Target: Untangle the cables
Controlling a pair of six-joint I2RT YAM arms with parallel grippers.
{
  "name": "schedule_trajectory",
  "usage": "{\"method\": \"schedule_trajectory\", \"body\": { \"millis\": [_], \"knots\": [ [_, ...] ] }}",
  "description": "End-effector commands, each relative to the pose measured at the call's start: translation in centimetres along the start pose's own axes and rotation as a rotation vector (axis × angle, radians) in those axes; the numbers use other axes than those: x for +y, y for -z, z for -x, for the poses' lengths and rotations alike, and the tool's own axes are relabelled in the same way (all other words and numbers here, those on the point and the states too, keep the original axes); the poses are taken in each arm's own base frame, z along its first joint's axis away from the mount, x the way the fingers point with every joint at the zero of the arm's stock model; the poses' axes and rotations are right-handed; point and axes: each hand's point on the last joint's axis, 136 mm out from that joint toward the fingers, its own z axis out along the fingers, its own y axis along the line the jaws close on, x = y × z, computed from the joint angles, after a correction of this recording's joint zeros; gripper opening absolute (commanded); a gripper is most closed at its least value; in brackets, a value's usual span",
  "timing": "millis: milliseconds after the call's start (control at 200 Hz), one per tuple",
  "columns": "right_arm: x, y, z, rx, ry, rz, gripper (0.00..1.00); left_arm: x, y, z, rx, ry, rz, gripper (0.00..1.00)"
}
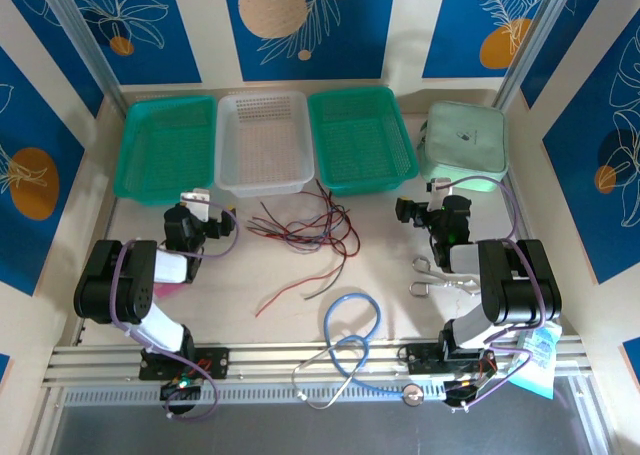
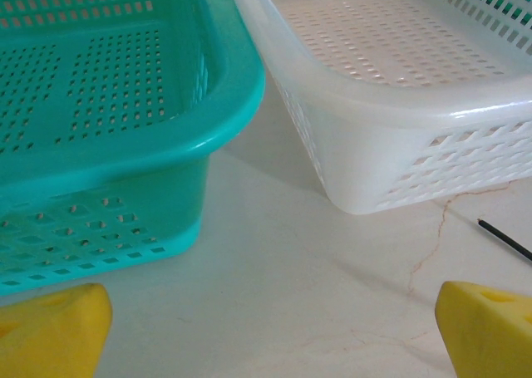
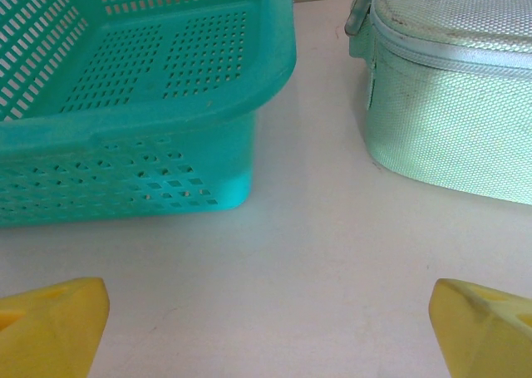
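Note:
The cables lie as a loose tangle of thin red, black and grey wires on the table in front of the white basket. One red strand trails toward the near side. My left gripper stands open to the left of the tangle, apart from it, facing the gap between the left teal basket and the white one. In the left wrist view its yellow fingertips sit wide with bare table between them, and a black cable end shows at the right. My right gripper is open and empty, right of the tangle.
A second teal basket and a mint zip case stand at the back right. A stethoscope with a light-blue tube lies near the front rail. Metal scissors rest beside the right arm, a plastic packet at the near right.

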Motion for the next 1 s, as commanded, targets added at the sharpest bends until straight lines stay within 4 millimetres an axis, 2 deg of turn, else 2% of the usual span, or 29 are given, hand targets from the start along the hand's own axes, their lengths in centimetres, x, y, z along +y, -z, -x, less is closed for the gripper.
{"method": "schedule_trajectory", "body": {
  "millis": [0,105,270,415,545,610,725,885,996],
  "knots": [
    [-0.2,0.8,1.4,-0.089,0.026,-0.049,0.99,-0.4,0.1,1.5,-0.046,-0.02,-0.018,0.99],
    [-0.1,2.3,1.9,-0.161,0.047,-0.1,0.99,-1.1,1.4,1.7,-0.116,-0.038,-0.046,0.99],
    [0.2,3.1,3.4,-0.115,0.059,-0.158,0.99,-0.9,3.4,2.3,-0.211,-0.045,-0.021,0.99],
    [0.4,4.9,4.4,-0.136,0.023,-0.162,0.99,-0.3,5.0,3.4,-0.249,-0.036,0.026,0.99],
    [1.0,7.0,4.8,-0.103,-0.077,-0.152,0.99,0.9,5.2,4.1,-0.151,0.036,0.093,0.99],
    [1.7,8.1,5.2,-0.103,-0.082,-0.139,0.99,0.9,5.4,4.2,-0.087,0.036,0.097,0.99],
    [2.8,9.8,5.6,-0.1,-0.078,-0.146,0.99,0.7,6.8,4.9,-0.079,0.011,0.127,0.99],
    [4.2,11.3,4.5,0.037,-0.149,-0.102,1.0,-0.4,8.9,5.5,0.065,0.021,0.141,0.99],
    [5.9,12.2,3.3,0.185,-0.242,-0.058,1.0,-0.9,10.6,5.0,0.146,0.068,0.167,0.99]
  ]
}}
